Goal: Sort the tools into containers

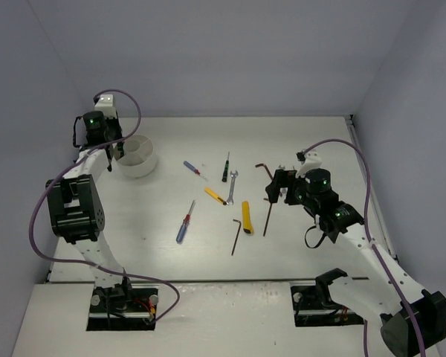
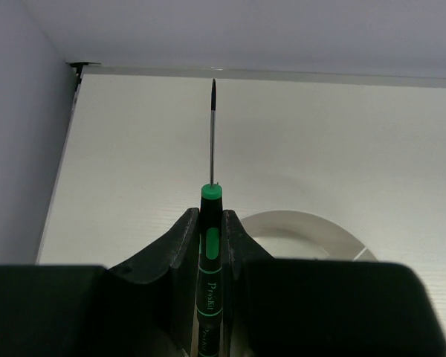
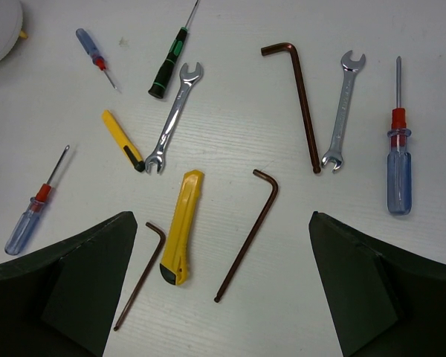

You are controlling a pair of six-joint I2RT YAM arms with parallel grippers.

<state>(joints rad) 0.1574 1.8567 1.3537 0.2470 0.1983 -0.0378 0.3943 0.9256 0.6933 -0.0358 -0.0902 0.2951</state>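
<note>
Green-handled screwdriver (image 2: 210, 195) is pinched in your left gripper (image 2: 209, 223), shaft pointing straight out past the fingers. The white cup (image 2: 312, 223) sits just below it and a bit right, so the left arm's closest. Your right gripper (image 3: 219, 219) hangs wide open over the loose tools (image 3: 175, 119).

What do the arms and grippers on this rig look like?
The left arm and right arm share one build: white links with boxy black joint housings. A green light glows near each wrist. A purple cable loops along each arm. The left gripper and right gripper have matte black, wedge-shaped fingers.
</note>
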